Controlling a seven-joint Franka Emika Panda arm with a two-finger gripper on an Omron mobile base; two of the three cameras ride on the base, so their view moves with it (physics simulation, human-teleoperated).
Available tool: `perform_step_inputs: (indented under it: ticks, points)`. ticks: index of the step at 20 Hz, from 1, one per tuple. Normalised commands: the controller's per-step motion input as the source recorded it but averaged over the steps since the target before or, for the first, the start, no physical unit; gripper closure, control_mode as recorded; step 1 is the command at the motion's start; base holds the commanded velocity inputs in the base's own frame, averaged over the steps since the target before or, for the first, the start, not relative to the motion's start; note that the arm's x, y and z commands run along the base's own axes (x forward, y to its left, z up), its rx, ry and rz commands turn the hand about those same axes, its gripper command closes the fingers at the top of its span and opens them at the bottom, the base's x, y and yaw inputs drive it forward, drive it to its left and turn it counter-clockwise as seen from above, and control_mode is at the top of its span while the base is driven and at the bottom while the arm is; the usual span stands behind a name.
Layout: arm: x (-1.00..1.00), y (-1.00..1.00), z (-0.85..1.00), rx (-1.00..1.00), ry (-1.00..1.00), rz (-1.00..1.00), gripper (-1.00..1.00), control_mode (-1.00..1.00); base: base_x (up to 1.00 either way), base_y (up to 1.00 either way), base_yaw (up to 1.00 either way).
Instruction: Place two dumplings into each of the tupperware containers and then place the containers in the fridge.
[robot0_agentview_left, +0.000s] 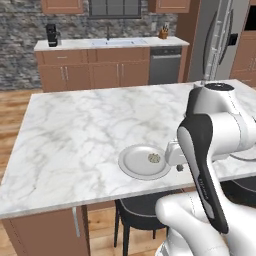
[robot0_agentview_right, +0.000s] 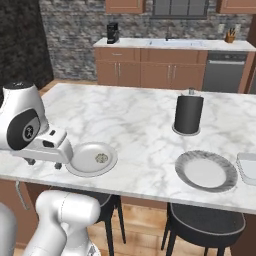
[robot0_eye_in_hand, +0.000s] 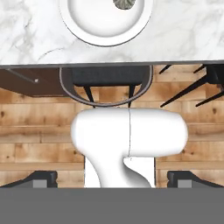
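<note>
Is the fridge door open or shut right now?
Open, at least partly: the fridge beyond the island presents flat steel door fronts with vertical handles, and white inner shelves are exposed. Its top is cut off.

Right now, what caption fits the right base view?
Open gripper beside a plate holding one dumpling on the marble island.

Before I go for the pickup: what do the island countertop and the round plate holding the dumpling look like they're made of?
The white grey-veined island countertop looks like polished marble or a marble-look slab: irregular veining, soft sheen. The round pale grey plate with the dumpling reads as smooth glazed ceramic, possibly melamine: plain, even colour, raised rim.
</note>
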Motion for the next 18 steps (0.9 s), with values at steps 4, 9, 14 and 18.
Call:
perform_step_inputs:
  ticks: [4, 9, 14, 18]
  points:
    - [0.00, 0.00, 0.00, 0.00, 0.00, 0.00, -1.00, 1.00, 0.69, -0.08, 0.00]
    - [0.80, -0.02, -0.09, 0.00, 0.05, 0.00, -1.00, -1.00, 0.18, -0.01, 0.00]
    - [1.00, -0.08, -0.34, 0.01, 0.07, 0.00, -1.00, -1.00, 0.00, 0.00, 0.00]
    - [1.00, -0.17, -0.48, 0.02, 0.04, 0.00, -1.00, -1.00, 0.00, 0.00, 0.00]
